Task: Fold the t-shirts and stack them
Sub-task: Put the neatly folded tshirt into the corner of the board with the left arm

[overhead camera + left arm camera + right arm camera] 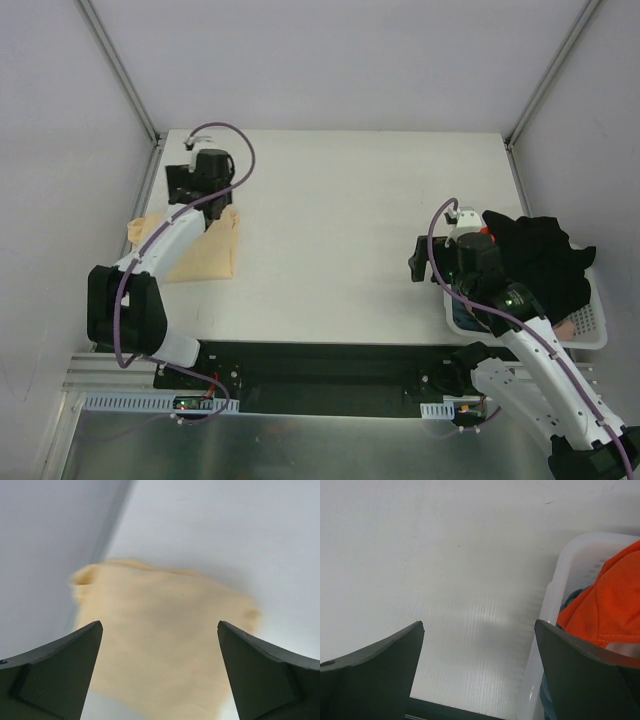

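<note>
A pale peach-yellow t-shirt (205,252) lies folded flat on the table at the left. My left gripper (188,190) hangs just beyond its far edge, open and empty. In the left wrist view the peach t-shirt (165,600) lies below the wide-apart fingers of the left gripper (159,623), which touch nothing. A black t-shirt (540,255) is heaped over the white basket (592,325) at the right, with an orange t-shirt (610,605) under it. My right gripper (420,262) stands open over bare table beside the basket's left wall (560,575); the right gripper (479,622) holds nothing.
White walls with metal corner posts close the table on three sides. A pinkish cloth (568,328) shows at the basket's near end. The dark base rail (320,365) runs along the near edge between the arm bases.
</note>
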`<state>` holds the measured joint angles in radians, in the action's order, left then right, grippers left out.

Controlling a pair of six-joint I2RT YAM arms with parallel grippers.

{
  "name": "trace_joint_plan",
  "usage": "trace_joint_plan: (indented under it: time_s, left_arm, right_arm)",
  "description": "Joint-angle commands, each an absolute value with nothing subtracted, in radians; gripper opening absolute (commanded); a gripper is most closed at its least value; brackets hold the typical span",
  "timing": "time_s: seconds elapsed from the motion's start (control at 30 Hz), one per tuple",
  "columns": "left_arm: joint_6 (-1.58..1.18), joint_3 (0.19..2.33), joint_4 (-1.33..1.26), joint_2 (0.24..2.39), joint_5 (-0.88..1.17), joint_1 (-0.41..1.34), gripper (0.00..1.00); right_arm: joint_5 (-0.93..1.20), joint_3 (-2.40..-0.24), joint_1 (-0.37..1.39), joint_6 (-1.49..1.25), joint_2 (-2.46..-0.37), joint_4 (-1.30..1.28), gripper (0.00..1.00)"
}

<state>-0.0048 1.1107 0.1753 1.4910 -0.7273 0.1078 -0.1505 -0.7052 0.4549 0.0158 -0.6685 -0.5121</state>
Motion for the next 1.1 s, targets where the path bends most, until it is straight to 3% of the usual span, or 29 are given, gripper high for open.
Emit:
trace_joint_plan:
  time_s: [0.0,0.13,0.2,0.3,0.73,1.07]
  left_arm:
    - [-0.309,1.062,0.310,1.384,-0.426,0.284,0.99]
    - [-0.489,0.939,0.278,1.336,-0.169,0.304,0.99]
    - [-0.476,0.892,0.224,1.356,0.053,0.307,0.99]
    - [-0.475,0.874,0.202,1.416,0.133,0.334,0.99]
    - [-0.537,0.750,0.207,1.473,-0.072,0.304,0.99]
    - [-0.554,0.667,0.255,1.367,-0.179,0.244,0.99]
  right_arm:
    - [-0.175,-0.701,0.446,0.002,-0.669,-0.495,0.97]
    - [-0.193,-0.698,0.446,0.002,-0.652,-0.502,0.97]
    - [-0.195,-0.696,0.446,0.002,-0.652,-0.502,0.97]
    - [-0.190,-0.699,0.446,0.002,-0.663,-0.503,0.97]
    - [-0.215,-0.703,0.448,0.003,-0.661,-0.515,0.97]
    - [-0.212,-0.703,0.445,0.002,-0.670,-0.517,0.97]
